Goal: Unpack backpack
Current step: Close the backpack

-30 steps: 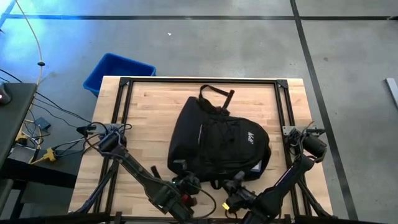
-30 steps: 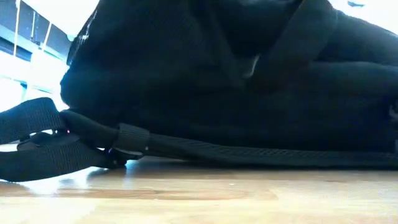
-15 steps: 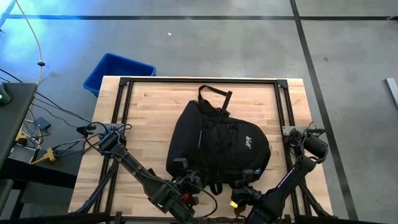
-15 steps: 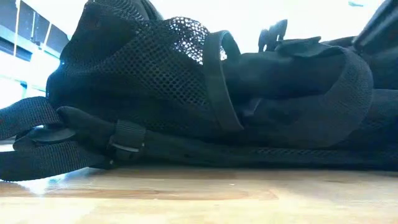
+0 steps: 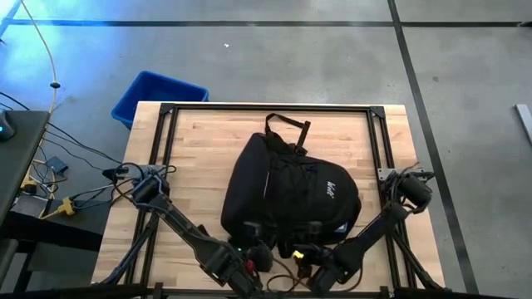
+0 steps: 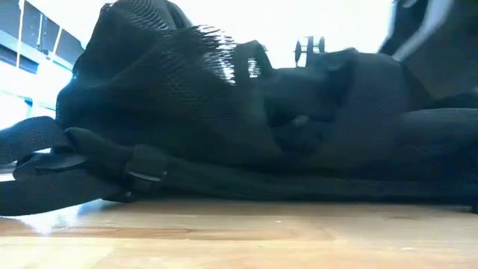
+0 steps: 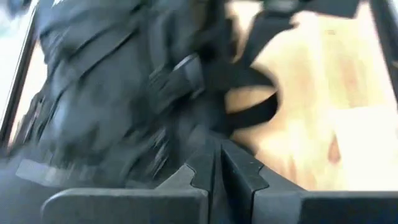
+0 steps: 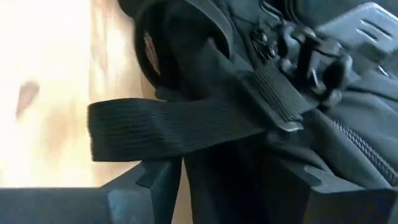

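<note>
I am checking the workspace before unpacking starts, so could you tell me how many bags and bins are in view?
2. The black backpack lies in the middle of the table. The blue bin sits on the floor beyond the table's far left corner. Others may lie outside the views.

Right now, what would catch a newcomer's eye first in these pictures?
The big black backpack lying mid-table, logo up. Both grippers sit at its near edge: the left gripper shut, the right gripper with jaws parted beside a strap. A blue bin stands off the table's far-left corner.
</note>
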